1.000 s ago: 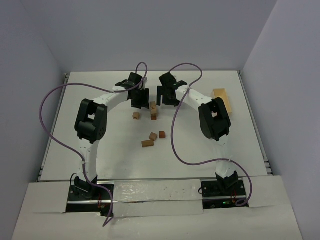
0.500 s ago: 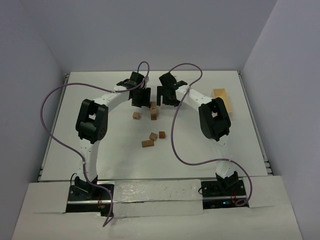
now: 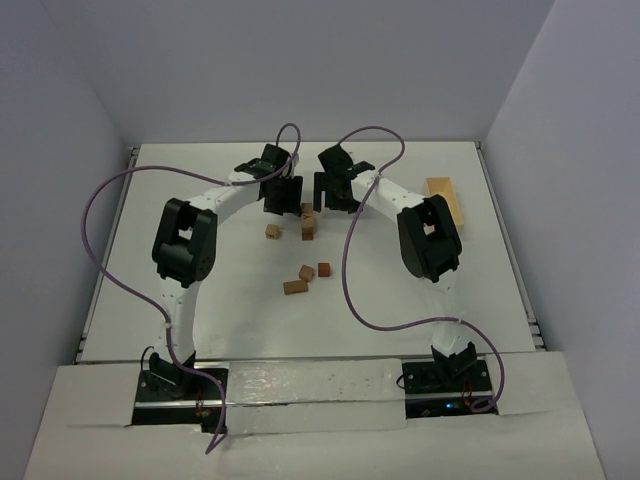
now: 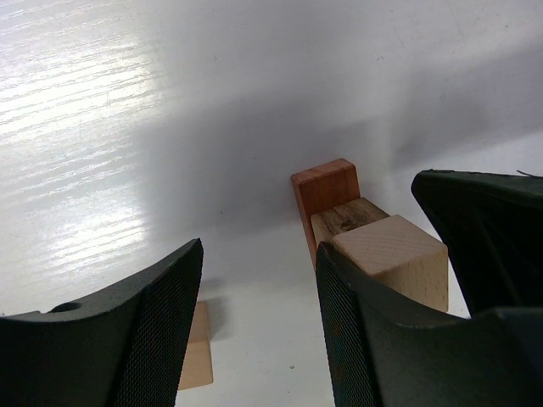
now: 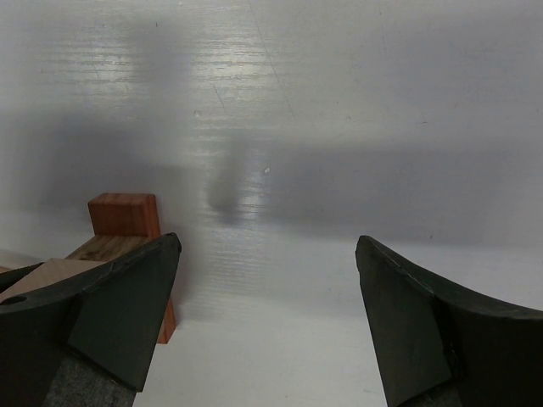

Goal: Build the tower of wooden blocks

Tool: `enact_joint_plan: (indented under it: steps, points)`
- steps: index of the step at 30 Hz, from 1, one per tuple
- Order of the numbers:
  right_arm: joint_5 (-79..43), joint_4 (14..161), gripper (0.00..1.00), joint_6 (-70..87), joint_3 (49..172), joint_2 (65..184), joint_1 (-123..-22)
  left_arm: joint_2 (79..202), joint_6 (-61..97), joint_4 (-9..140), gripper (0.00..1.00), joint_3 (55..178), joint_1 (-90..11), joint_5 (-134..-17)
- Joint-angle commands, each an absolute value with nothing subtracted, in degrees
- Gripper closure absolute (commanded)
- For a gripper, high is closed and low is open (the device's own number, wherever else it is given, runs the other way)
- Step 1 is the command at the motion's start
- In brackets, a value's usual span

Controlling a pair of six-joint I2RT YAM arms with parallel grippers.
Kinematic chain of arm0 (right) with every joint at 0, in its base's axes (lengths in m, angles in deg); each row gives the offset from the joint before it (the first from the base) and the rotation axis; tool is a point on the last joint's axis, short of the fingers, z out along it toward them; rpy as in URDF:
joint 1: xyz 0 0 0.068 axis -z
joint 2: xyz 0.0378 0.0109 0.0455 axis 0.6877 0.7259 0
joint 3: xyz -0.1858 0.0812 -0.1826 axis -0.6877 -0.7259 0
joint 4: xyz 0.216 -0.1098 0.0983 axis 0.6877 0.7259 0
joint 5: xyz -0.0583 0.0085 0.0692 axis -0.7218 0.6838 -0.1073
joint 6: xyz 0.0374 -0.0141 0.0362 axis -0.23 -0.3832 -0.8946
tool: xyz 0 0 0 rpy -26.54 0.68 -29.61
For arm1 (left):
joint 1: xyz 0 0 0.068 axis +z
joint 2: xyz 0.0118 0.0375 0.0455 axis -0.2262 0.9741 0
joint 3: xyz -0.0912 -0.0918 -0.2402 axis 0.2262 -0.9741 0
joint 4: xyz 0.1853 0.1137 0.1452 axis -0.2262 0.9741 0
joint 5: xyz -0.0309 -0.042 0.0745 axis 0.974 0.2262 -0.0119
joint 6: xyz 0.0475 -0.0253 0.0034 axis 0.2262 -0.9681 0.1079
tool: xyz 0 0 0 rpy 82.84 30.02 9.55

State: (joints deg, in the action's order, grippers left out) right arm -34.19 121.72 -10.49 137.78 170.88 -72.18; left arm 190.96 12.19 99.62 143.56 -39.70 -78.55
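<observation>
no text, label or number can be read on the wood blocks or anywhere else.

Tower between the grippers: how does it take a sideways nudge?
Probably tips or sheds a piece: the tower is narrow, and in the left wrist view its pale cube and reddish block do not sit flush. Bare wood faces look smooth, so blocks may slide apart rather than move together. They look rigid and small, likely light.

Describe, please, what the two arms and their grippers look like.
Both the left arm and right arm have white links with bulky black joints, and a purple cable loops along each. The left gripper and right gripper are black, with broad tapering fingers.
</observation>
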Motion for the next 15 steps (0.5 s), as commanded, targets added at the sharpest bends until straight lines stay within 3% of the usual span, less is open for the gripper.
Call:
enact_joint_plan:
  steps: [1,9,15]
  points:
    - [-34.8,120.4,0.08,-10.5,138.5,170.5,-72.5,189.5,12.7,99.6,0.37,144.7,-39.9,-79.2]
    - [-33.7,118.4,0.08,-8.4,135.1,164.8,-70.8,182.6,16.3,100.3,0.37,142.9,-36.5,-76.5]
    - [-31.6,116.1,0.05,-5.1,129.9,157.5,-68.0,174.1,27.7,103.5,0.31,140.3,-30.1,-63.6]
